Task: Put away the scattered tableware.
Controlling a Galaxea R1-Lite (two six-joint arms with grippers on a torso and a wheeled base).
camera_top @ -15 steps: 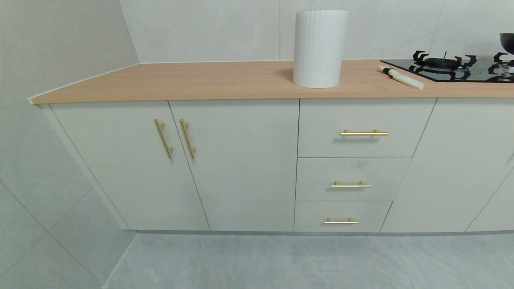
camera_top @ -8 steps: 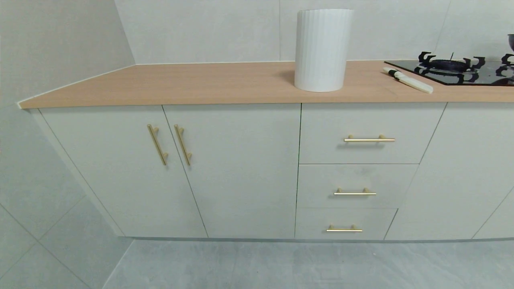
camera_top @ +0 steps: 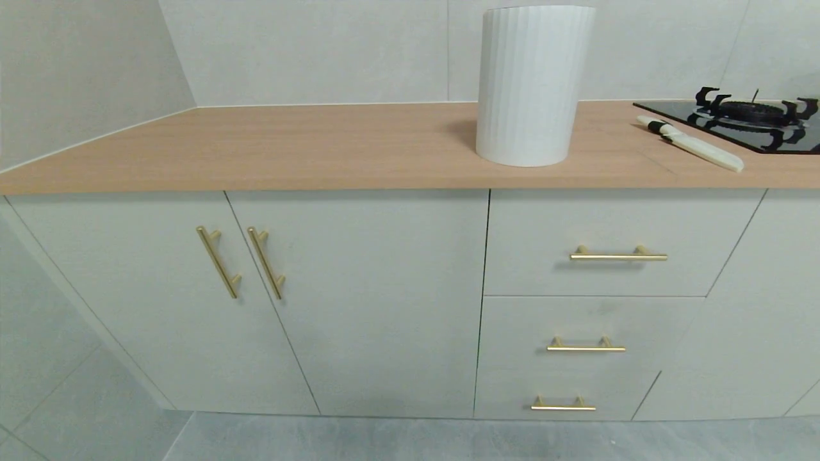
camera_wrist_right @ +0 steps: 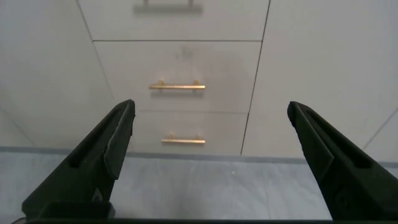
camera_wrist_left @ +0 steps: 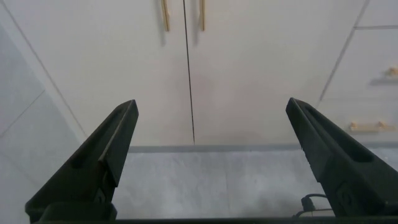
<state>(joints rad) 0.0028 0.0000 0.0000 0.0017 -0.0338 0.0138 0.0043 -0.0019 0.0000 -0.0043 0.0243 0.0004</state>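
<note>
The knife [camera_top: 692, 142] lies loose on the worktop [camera_top: 288, 147], at 3 o'clock from the holder [camera_top: 528, 86], likely its home. The left hand [camera_wrist_left: 211, 162] and right hand [camera_wrist_right: 208, 162] gape empty, low before the cabinet [camera_top: 371, 288], presumably ready to grasp.

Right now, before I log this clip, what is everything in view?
countertop: one, wood-brown, atop the cabinets
canister: one, white ribbed, upright on the countertop
knife: one, cream with a black band, flat on the countertop between canister and hob
hob: one, black, set into the countertop right of the knife
cabinet doors: two, pale grey, gold handles, shut, left of the drawers
drawers: three, pale grey, gold handles, shut, stacked
floor: grey tiles
left claw: open, before the cabinet doors
right claw: open, before the drawers
</note>
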